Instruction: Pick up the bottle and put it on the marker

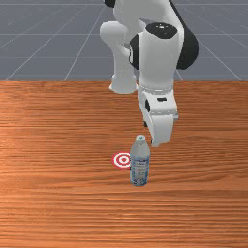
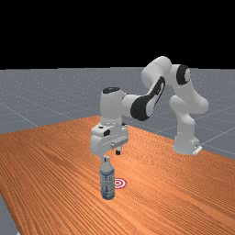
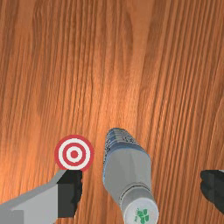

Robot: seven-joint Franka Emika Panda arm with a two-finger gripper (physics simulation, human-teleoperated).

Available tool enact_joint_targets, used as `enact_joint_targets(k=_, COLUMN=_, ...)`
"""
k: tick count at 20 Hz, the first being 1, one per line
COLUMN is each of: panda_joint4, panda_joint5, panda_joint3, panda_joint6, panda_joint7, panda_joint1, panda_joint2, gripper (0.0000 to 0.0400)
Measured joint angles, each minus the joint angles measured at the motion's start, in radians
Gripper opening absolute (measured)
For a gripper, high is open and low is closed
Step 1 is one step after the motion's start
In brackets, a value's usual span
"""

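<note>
In the front view my gripper [image 1: 154, 142] hangs just behind the bottle [image 1: 140, 167], toward the right, its fingers mostly hidden by the hand. The far view has the gripper [image 2: 112, 154] around the height of the cap of the upright bottle [image 2: 107, 181]. In the wrist view the gripper [image 3: 142, 191] is open, and the neck of the bottle [image 3: 127, 170] appears between its spread fingers, with wood visible on both sides. The red-and-white ringed marker [image 1: 122, 160] lies flat behind the bottle, partly covered by it in the front view; the marker [image 3: 74, 154] is beyond one fingertip.
The wooden table [image 1: 58, 145] extends on all sides of the bottle and marker. The arm's base [image 2: 185, 142] stands at the far view's right, well away from the bottle.
</note>
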Motion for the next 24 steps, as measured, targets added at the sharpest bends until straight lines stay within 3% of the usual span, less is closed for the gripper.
enact_joint_targets(k=4, panda_joint4=-0.025, panda_joint5=0.009, panda_joint3=0.005, panda_joint6=0.039, panda_joint7=-0.006, panda_joint1=-0.005, panda_joint2=0.002, gripper=0.04)
enact_joint_targets(k=9, panda_joint4=-0.037, panda_joint5=0.026, panda_joint3=-0.036, panda_joint6=0.04, panda_joint7=0.129, panda_joint1=-0.007, panda_joint2=-0.004, gripper=0.04)
enact_joint_targets(k=13, panda_joint4=-0.044, panda_joint5=0.017, panda_joint3=-0.024, panda_joint6=0.045, panda_joint7=0.005, panda_joint1=-0.046, panda_joint2=-0.008, gripper=0.04)
enact_joint_targets(k=19, panda_joint4=-0.044, panda_joint5=0.004, panda_joint3=-0.006, panda_joint6=0.049, panda_joint7=-0.074, panda_joint1=-0.051, panda_joint2=-0.005, gripper=0.04)
enact_joint_targets(k=24, panda_joint4=-0.039, panda_joint5=0.008, panda_joint3=-0.015, panda_joint6=0.053, panda_joint7=0.015, panda_joint1=-0.021, panda_joint2=0.002, gripper=0.04)
